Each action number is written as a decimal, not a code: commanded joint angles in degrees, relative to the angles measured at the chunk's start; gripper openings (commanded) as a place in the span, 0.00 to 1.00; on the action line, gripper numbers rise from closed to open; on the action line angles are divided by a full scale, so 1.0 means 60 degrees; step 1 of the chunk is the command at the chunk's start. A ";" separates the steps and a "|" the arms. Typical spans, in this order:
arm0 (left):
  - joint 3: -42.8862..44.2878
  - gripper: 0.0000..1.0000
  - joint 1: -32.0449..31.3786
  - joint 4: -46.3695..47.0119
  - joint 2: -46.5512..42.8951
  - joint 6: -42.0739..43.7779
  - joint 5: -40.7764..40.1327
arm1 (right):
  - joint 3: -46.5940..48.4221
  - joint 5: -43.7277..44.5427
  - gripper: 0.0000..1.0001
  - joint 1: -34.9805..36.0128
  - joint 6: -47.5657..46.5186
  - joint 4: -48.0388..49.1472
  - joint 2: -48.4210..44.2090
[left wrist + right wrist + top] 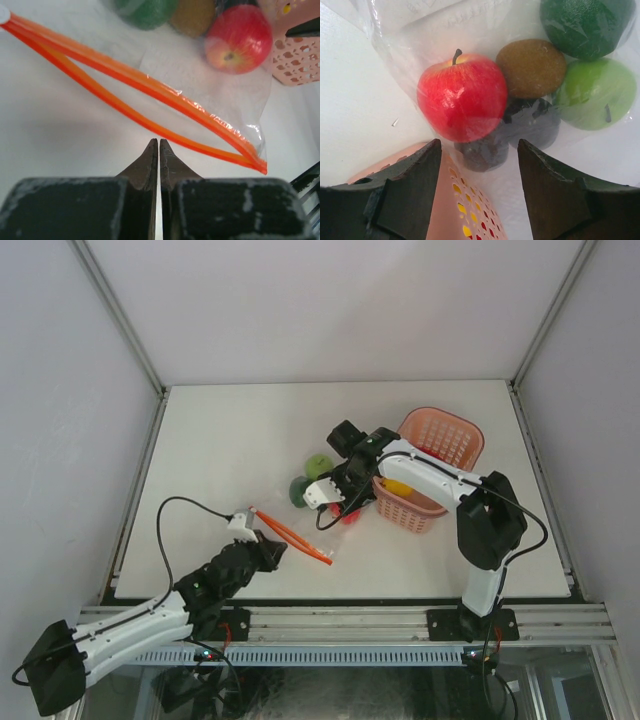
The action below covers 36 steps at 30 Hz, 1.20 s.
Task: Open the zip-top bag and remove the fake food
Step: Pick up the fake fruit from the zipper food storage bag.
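The zip-top bag (318,528) lies mid-table, clear plastic with its orange zip strip (125,95) parted into two lips. Fake food sits inside it: a red apple (462,97), a brown fruit (531,67), a dark green one (585,27), a light green one (595,92) and a blackish one (485,152). My left gripper (159,142) is shut, its tips just short of the near lip with nothing seen between them. Over the bag's closed end, beside the basket, my right gripper (480,147) stands open with the blackish fruit just beyond its tips.
A pink perforated basket (455,435) stands right of the bag, touching it, with a yellow piece (398,488) inside. Its wall (465,210) shows between my right fingers. White enclosure walls rise on three sides of the table.
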 commanded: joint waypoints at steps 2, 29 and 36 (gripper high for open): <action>0.0724 0.05 0.0321 0.1215 0.0459 0.0337 -0.0148 | 0.0191 0.0294 0.60 0.0053 -0.0272 -0.0009 0.0243; 0.0613 0.06 0.0973 0.4251 0.3053 0.0232 0.0832 | -0.0128 0.0987 0.68 0.0756 0.0010 0.0014 -0.0220; 0.0357 0.06 0.1144 0.4692 0.3196 0.0107 0.0950 | 0.0248 0.1364 0.68 0.1209 0.0460 -0.0134 -0.0104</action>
